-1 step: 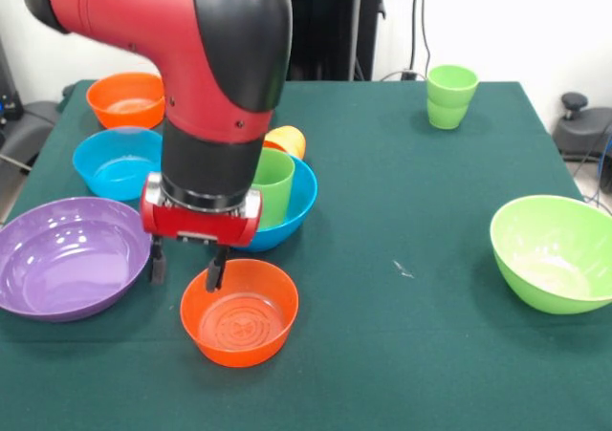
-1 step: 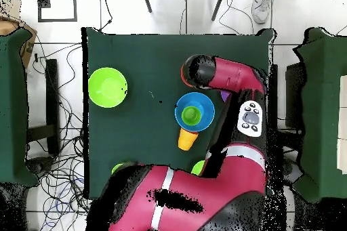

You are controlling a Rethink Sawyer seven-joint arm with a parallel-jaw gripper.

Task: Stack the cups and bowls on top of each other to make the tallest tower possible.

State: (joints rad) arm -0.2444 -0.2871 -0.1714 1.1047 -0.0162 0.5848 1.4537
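Note:
My gripper (image 1: pixel 186 267) hangs open over the far-left rim of an orange bowl (image 1: pixel 241 314) near the table's front. One finger (image 1: pixel 217 270) is at that rim, the other outside it. Just behind stands a blue bowl (image 1: pixel 296 206) with a green cup (image 1: pixel 275 184) upright inside it, and an orange cup (image 1: pixel 289 141) lies on its side against the bowl's far edge. From overhead the blue bowl (image 2: pixel 203 110), green cup (image 2: pixel 192 114) and orange cup (image 2: pixel 188 138) show, while the arm hides the gripper. Two green cups (image 1: pixel 451 96) stand stacked at the far right.
A purple bowl (image 1: pixel 67 257) sits left of the gripper, with a light blue bowl (image 1: pixel 117 161) and a second orange bowl (image 1: pixel 126 98) behind it. A lime green bowl (image 1: pixel 555 251) sits at the right edge, and shows in the overhead view as the lime green bowl (image 2: pixel 107 87).

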